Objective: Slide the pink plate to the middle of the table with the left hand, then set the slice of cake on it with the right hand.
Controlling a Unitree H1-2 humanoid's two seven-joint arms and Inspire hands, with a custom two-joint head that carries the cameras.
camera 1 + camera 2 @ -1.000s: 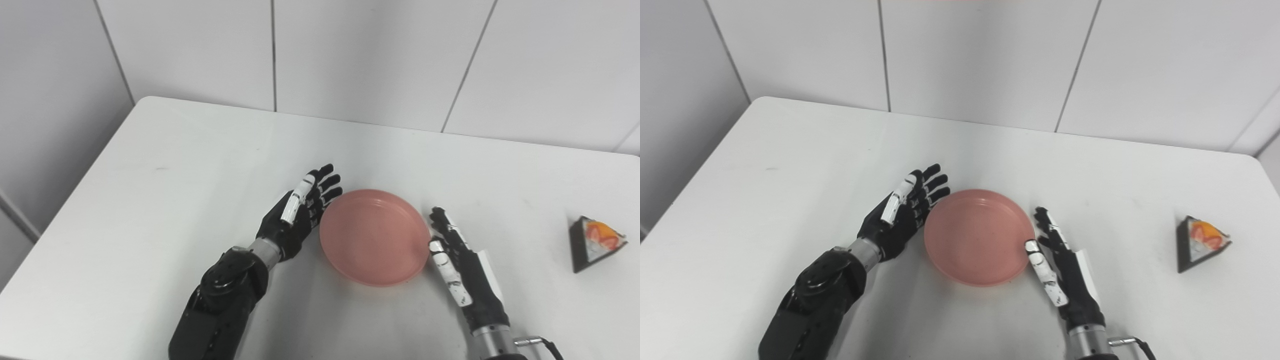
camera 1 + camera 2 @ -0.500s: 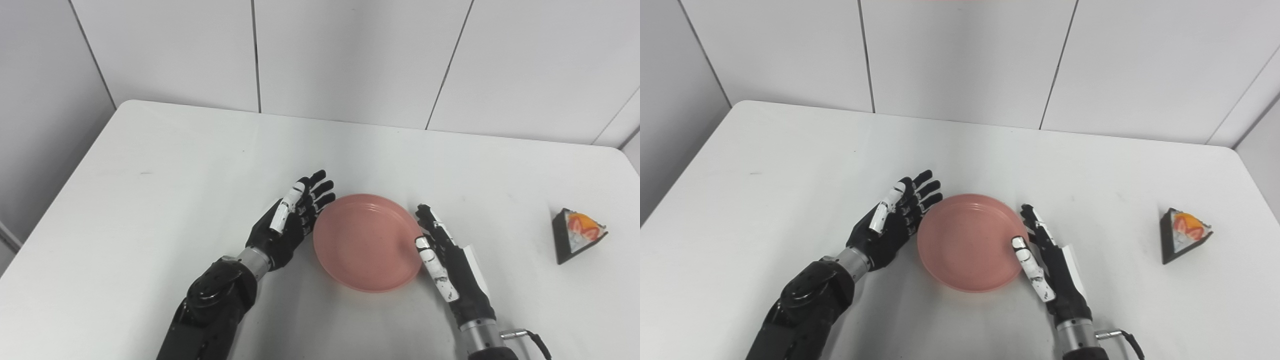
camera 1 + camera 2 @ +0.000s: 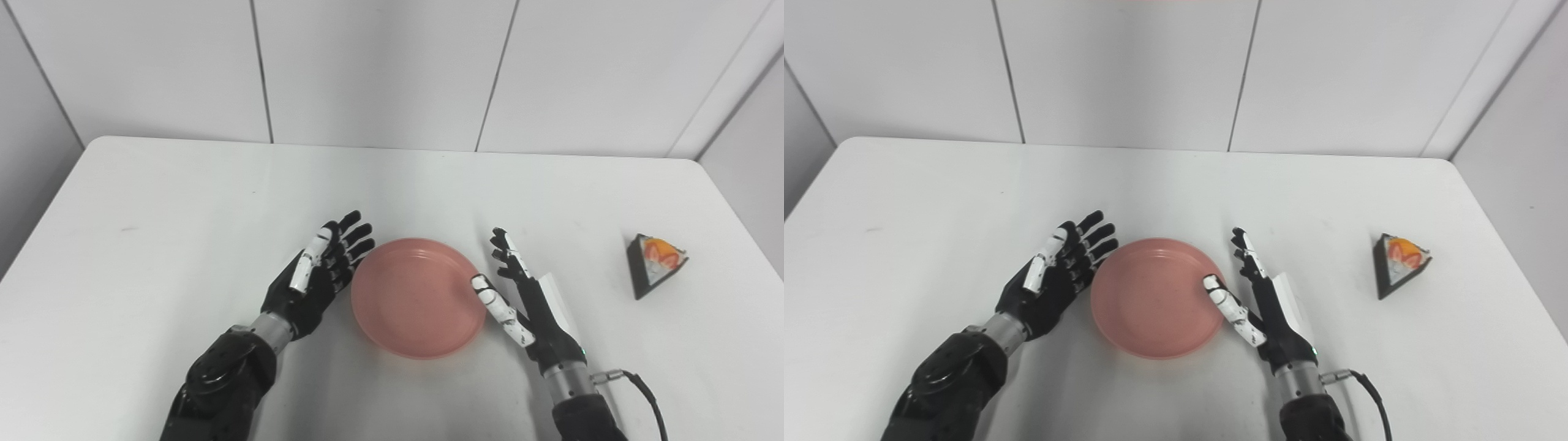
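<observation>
— Where's the pink plate [image 3: 418, 298]?
— Near the middle of the white table [image 3: 184, 202], flat, empty, flanked by both hands.
— And the left hand [image 3: 318, 275]?
— Just beside the plate's left rim, fingers spread apart, holding nothing.
— The right hand [image 3: 527, 303]?
— Close against the right rim, thumb reaching over the edge, fingers extended, empty too.
— The slice of cake [image 3: 655, 263]?
— Well apart to the right, near the table's right edge, untouched.

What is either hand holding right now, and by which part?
Nothing is held. The left hand and right hand are open on either side of the pink plate; the cake slice lies untouched.
</observation>
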